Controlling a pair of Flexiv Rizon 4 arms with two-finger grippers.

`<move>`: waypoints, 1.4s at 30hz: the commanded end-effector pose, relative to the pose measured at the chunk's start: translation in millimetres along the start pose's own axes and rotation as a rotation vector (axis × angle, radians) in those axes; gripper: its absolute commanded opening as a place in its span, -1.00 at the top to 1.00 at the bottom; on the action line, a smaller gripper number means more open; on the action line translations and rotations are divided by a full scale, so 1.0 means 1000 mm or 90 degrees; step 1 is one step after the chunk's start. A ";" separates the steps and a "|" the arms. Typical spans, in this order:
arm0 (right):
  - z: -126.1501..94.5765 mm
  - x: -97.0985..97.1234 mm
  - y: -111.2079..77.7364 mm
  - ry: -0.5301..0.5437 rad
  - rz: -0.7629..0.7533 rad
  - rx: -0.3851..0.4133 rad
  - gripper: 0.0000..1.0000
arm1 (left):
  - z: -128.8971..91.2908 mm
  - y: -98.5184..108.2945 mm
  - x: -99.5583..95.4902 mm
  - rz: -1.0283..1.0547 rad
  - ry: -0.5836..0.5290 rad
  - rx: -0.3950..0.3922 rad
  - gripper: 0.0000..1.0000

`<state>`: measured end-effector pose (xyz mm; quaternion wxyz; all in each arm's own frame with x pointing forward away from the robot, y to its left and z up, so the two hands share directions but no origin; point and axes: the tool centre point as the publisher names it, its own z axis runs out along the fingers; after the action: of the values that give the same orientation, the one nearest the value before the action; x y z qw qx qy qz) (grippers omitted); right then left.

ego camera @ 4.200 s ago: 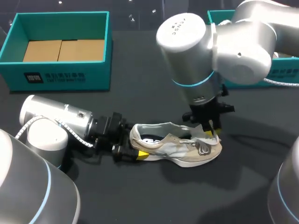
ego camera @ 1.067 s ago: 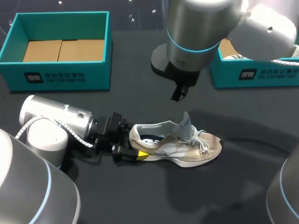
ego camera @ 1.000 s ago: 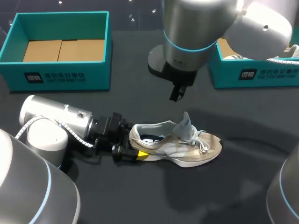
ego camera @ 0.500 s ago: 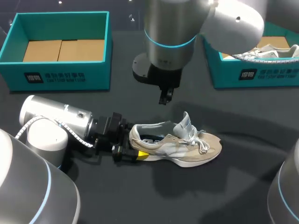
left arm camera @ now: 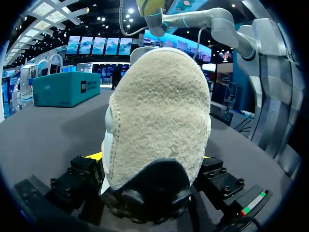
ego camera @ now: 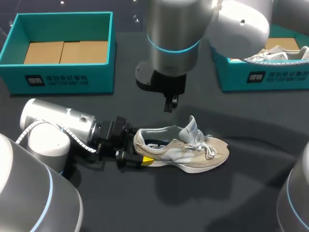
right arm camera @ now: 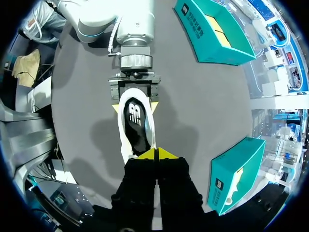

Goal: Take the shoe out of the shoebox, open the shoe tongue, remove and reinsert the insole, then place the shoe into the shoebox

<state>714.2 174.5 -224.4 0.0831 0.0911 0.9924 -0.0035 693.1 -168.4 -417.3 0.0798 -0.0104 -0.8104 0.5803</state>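
The right jaws, pinched shut and empty, have left the tongue (ego camera: 189,128) standing and swung above the shoe (ego camera: 183,147). The left jaws clamp its heel. The insole (right arm camera: 135,123) comes next, I'd guess.

Bright overhead light, soft shadow by shoe (ego camera: 181,149), glare on rt arm (ego camera: 174,21)

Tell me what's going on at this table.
The left gripper is shut on the heel of the beige shoe, which lies on the table, outside the empty teal shoebox at far left. Its tongue stands pulled up and the dark insole is inside. The right gripper, shut and empty, hovers above the shoe's opening. A second teal box at far right holds another shoe.
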 end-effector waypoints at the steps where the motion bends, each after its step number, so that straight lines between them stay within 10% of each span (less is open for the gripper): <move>1: 0.017 0.007 0.021 0.007 -0.011 0.015 1.00 | 0.001 0.001 0.000 0.000 0.000 0.000 1.00; 42: 0.084 0.035 0.040 0.030 -0.042 -0.028 1.00 | 0.001 0.001 0.000 0.000 0.000 0.000 1.00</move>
<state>701.4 214.7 -304.9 0.0606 0.0566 0.9964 0.0172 693.1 -168.4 -417.3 0.0798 -0.0104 -0.8104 0.5803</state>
